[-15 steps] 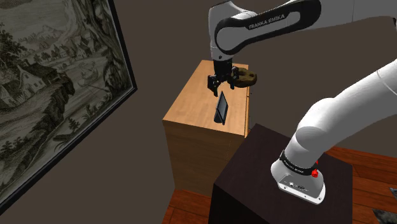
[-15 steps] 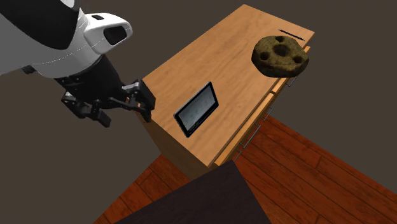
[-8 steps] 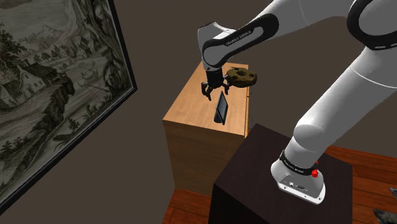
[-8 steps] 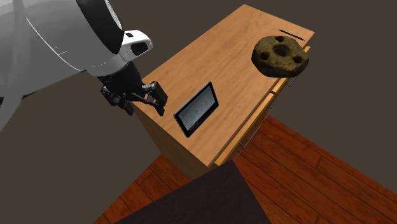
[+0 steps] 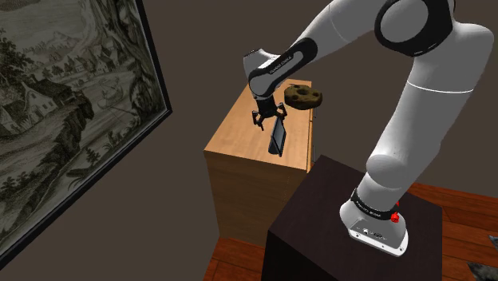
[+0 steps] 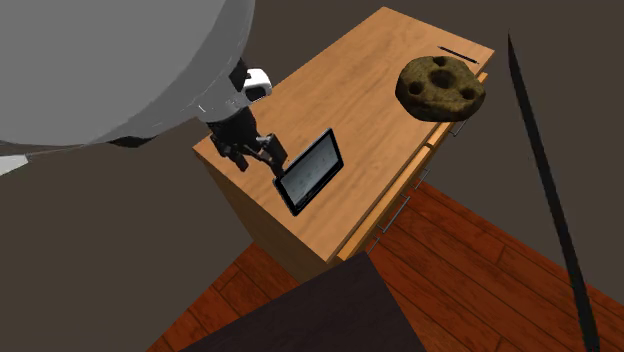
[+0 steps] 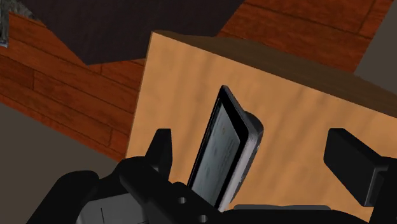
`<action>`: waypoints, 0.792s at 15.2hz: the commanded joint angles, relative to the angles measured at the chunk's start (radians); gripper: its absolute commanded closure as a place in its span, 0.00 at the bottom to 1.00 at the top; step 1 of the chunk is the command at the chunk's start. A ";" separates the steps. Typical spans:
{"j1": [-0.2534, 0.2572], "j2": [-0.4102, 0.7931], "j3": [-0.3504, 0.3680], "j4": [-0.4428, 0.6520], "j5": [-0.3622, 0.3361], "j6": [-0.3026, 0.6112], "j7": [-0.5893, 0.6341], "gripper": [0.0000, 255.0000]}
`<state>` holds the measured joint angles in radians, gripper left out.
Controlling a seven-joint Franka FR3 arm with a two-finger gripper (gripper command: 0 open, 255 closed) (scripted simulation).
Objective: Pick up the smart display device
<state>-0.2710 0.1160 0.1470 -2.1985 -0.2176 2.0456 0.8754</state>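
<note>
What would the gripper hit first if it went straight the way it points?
Most likely the smart display, which stands between the open fingers of the gripper; the cabinet top lies just beyond, depth unclear.

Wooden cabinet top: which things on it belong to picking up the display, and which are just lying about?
Job: black slab-shaped smart display; black two-finger tool, open, either side of it.
Lying about: brown lumpy object with holes, apart from the display.
</note>
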 commanded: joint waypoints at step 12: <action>-0.020 0.292 -0.079 0.136 -0.087 0.092 0.196 0.00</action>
<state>-0.2913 0.3976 0.0696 -2.0613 -0.3011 2.1260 1.0672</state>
